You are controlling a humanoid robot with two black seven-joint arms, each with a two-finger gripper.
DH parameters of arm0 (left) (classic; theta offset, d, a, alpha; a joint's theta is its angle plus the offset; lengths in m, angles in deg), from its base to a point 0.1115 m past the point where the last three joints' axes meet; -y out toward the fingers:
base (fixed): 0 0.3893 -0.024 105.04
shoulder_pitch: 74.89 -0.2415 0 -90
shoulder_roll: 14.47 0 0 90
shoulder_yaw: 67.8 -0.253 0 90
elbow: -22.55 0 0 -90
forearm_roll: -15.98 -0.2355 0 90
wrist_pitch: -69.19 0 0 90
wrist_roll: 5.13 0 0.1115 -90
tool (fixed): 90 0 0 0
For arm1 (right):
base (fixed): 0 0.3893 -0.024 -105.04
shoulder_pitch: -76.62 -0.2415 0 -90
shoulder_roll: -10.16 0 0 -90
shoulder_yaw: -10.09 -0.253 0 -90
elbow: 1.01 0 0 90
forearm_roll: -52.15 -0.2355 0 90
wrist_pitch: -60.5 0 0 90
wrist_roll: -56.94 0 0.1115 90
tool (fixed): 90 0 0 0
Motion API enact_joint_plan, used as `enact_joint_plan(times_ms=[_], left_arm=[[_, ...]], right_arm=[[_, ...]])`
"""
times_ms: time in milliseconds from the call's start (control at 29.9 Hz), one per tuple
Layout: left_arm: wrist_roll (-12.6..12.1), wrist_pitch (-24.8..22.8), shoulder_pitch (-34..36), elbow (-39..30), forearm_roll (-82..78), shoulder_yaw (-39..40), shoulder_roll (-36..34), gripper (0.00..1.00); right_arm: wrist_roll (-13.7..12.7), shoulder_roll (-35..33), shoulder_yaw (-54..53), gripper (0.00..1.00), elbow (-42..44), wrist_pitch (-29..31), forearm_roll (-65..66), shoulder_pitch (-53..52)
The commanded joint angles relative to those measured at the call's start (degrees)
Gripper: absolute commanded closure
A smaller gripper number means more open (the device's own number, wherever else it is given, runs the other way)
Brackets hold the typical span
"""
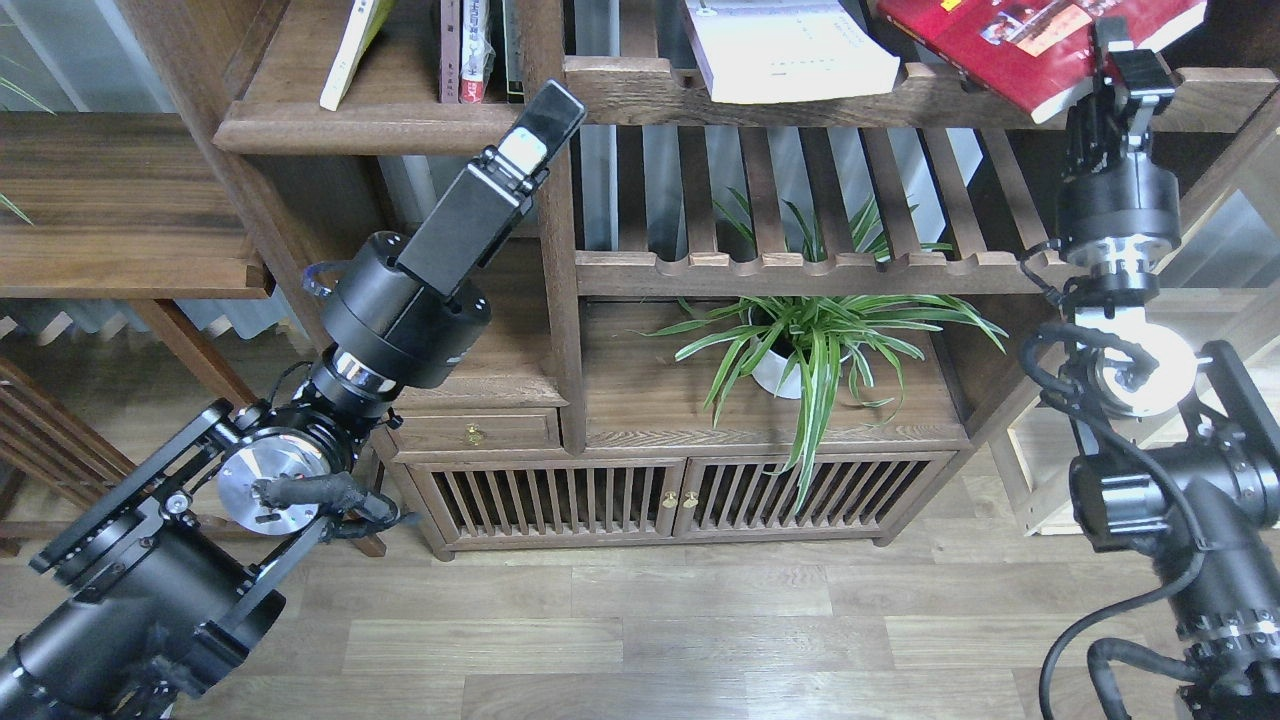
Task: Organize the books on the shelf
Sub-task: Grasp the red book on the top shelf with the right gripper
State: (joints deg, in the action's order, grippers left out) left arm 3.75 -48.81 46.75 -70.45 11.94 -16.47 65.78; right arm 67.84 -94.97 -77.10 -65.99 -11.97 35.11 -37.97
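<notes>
Three task books in view. The red-covered paperback with photos and yellow title (1040, 45) lies tilted at the top right, its lower corner hanging past the scalloped front rail of the upper slatted rack (930, 95); the right gripper (1125, 60) is at that corner, jaws clenched on the red book's edge. The plain white-covered paperback (790, 50) lies flat on the same rack just left of the red one, its front edge overhanging the rail a little, a narrow gap between the two. The yellow-green paperback (350, 50) leans tilted on the solid dark-brown wooden shelf (370, 125) at the upper left, with bare board to its left and between it and a few upright thin books (475, 50) (roughly three spines, tops cut off by the frame) standing against the bookcase's vertical post (560, 250).

The left gripper (540, 125) points up-right, its tip in front of the shelf's rounded front edge and just beside the post; it is seen edge-on, so I cannot tell whether its jaws are parted.

Two slatted racks; the lower one (800, 265) is bare. Below it, one green spider plant in a white pot (790, 350) sits on the cabinet top, leaves spilling over the front edge. Wood-plank floor (640, 620) in front is open.
</notes>
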Motion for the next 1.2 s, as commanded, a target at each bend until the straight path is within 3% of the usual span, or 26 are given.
enact_joint_plan(times_ms=[0, 201, 401, 1170], left_arm=[[0.0, 0.0, -0.1, 0.5, 0.0, -0.1, 0.0, 0.04], [0.1, 0.0, -0.2, 1.6, 0.0, -0.4, 0.9, 0.04], [0.2, 0.0, -0.2, 2.3, 0.0, -0.2, 1.8, 0.04], [0.4, 0.0, -0.7, 2.3, 0.0, -0.6, 2.4, 0.03]], right_arm=[[-0.1, 0.0, -1.0, 1.0, -0.9, 0.8, -2.3, 0.2], [-0.5, -0.4, -1.1, 1.0, -3.8, 2.9, -5.5, 1.4], [-0.5, -0.3, -0.5, 1.0, -5.2, 10.5, -8.3, 6.1], [-0.1, -6.5, -1.1, 1.0, -9.3, 10.5, -8.5, 21.0]])
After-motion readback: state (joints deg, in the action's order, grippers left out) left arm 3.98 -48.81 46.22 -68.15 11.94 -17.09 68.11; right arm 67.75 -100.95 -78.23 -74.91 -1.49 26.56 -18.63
